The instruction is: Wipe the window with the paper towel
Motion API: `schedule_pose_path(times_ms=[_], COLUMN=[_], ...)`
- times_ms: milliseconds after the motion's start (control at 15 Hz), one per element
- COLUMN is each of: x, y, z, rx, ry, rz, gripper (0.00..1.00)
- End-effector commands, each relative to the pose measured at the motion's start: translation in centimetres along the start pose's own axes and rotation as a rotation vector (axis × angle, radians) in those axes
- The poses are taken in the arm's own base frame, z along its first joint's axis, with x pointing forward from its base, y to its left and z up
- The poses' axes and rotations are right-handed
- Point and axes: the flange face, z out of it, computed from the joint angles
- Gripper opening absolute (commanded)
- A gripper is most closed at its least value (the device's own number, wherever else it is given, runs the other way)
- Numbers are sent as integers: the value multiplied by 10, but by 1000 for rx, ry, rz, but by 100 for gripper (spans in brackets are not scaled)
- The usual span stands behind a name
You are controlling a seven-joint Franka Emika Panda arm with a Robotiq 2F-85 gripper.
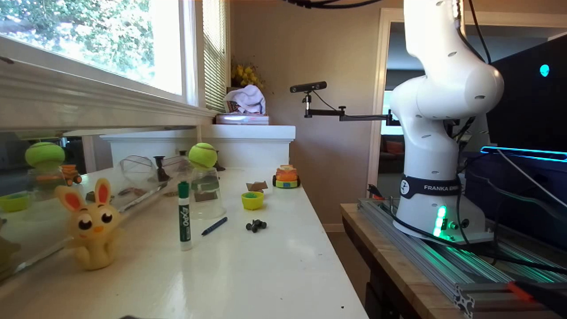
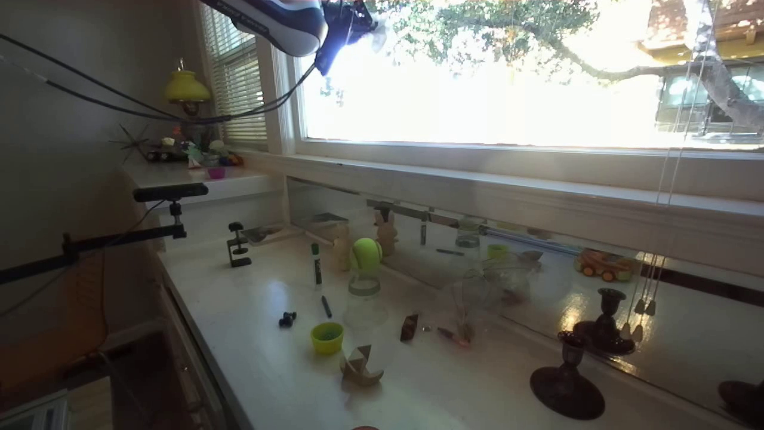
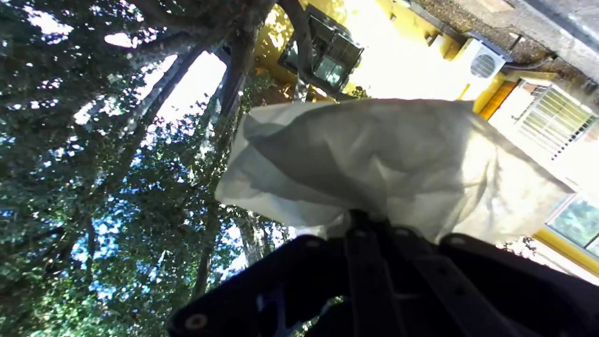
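The window is a large glass pane in a pale frame, with green foliage behind it. In an exterior view it also fills the upper right, very bright. My gripper is at the upper left part of the glass there, pointing toward it. In the wrist view the gripper is shut on the paper towel, a crumpled white sheet spread out past the fingertips. The towel shows only faintly in an exterior view. I cannot tell whether it touches the glass. The fingertips are partly hidden by the towel.
Below the sill, a white counter holds a tennis ball on a clear cup, a green marker, a yellow bowl, a bunny figure and dark candle holders. Blind cords hang at the right.
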Motion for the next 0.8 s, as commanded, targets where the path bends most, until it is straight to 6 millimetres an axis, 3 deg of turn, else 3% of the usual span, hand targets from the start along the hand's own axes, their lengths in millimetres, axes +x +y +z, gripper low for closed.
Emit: schedule_pose_path(times_ms=[0, 333, 733], x=[36, 62, 41], y=[24, 73, 120], z=[4, -3, 0], rx=[-33, -145, -262], ry=[70, 107, 48], rz=[-17, -4, 1], gripper=[1, 1, 1])
